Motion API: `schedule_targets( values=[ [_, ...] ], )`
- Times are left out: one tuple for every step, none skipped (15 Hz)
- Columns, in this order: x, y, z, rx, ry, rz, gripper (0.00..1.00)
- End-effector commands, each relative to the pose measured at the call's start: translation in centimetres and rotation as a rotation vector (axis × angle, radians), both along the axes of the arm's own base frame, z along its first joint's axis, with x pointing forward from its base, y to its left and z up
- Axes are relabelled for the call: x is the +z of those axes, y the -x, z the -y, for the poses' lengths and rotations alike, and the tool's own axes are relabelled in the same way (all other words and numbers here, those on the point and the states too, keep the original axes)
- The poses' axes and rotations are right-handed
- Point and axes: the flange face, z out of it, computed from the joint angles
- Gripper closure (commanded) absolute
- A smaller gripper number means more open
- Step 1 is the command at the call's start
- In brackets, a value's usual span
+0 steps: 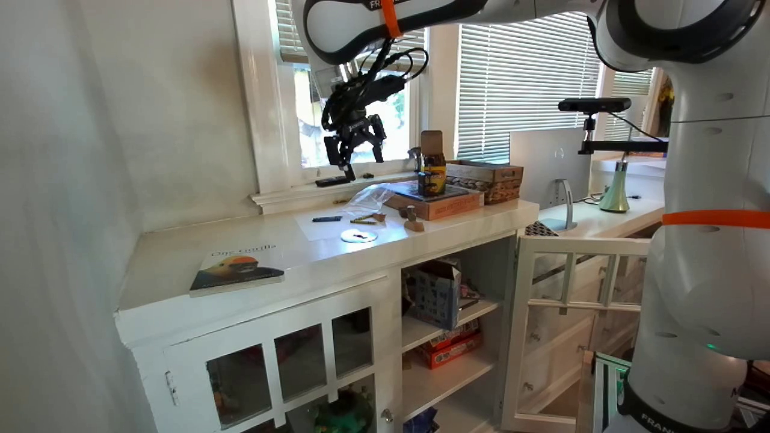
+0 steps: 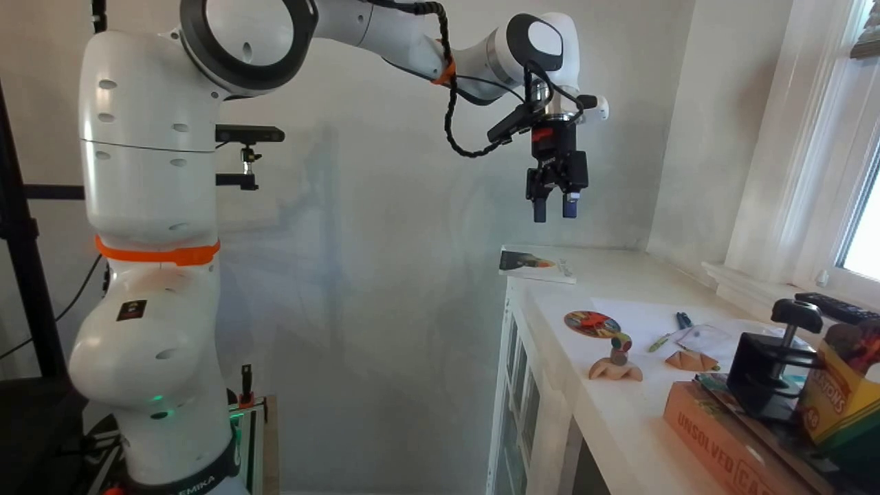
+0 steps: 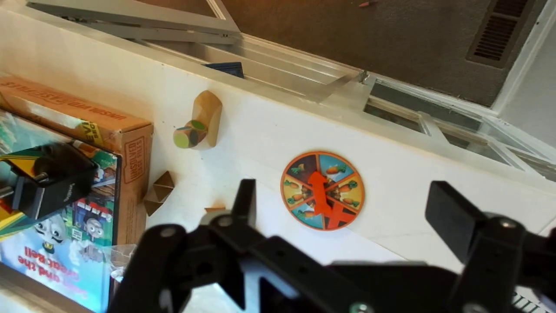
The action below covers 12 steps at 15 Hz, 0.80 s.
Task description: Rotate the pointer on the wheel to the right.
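The wheel [image 3: 349,191] is a flat round disc with colored carrot segments and an orange rim, lying on the white countertop. It also shows in both exterior views, washed-out white with a dark mark [image 1: 359,236] and colored [image 2: 590,323]. The red arrow pointer [image 3: 320,195] lies across its middle, its head toward the counter's front edge, near the border of a dark and a blue segment. My gripper [image 3: 344,198] is open and empty, with its fingers spread wide in the wrist view. In both exterior views the gripper [image 1: 356,150] [image 2: 555,208] hangs well above the counter, touching nothing.
A wooden piece with a multicolored knob [image 3: 191,134] stands near the wheel. An orange game box [image 3: 134,152] carries a black clamp [image 2: 770,375] and a crayon box [image 2: 835,412]. A book [image 1: 240,270] lies toward the wall. A cabinet door [image 1: 577,307] stands open below.
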Motion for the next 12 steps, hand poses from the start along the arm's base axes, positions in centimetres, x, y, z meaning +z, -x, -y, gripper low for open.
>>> schedule_targets(
  values=[
    [0.6, -0.7, 2.6, -0.012, -0.062, -0.025, 0.0],
    [0.9, -0.7, 3.9, -0.007, -0.082, -0.024, 0.0],
    [1.2, -0.7, 5.6, 0.015, -0.1, -0.031, 0.0],
    [1.3, -0.7, 7.3, 0.042, -0.144, -0.031, 0.0],
    [1.1, -0.8, 9.0, 0.056, -0.182, -0.035, 0.0],
    [0.8, -0.8, 10.4, 0.087, -0.228, -0.031, 0.0],
    [0.6, -0.7, 11.5, 0.121, -0.27, -0.034, 0.0],
    [-0.2, -0.9, 12.2, 0.128, -0.281, -0.041, 0.0],
    [-0.7, -1.0, 12.8, 0.107, -0.295, -0.038, 0.0],
    [-0.9, -1.2, 13.2, 0.031, -0.277, -0.017, 0.0],
    [-0.1, -0.4, 13.2, 0.075, -0.259, -0.039, 0.0],
    [-0.4, -0.5, 13.5, 0.067, -0.26, -0.041, 0.0]
  ],
)
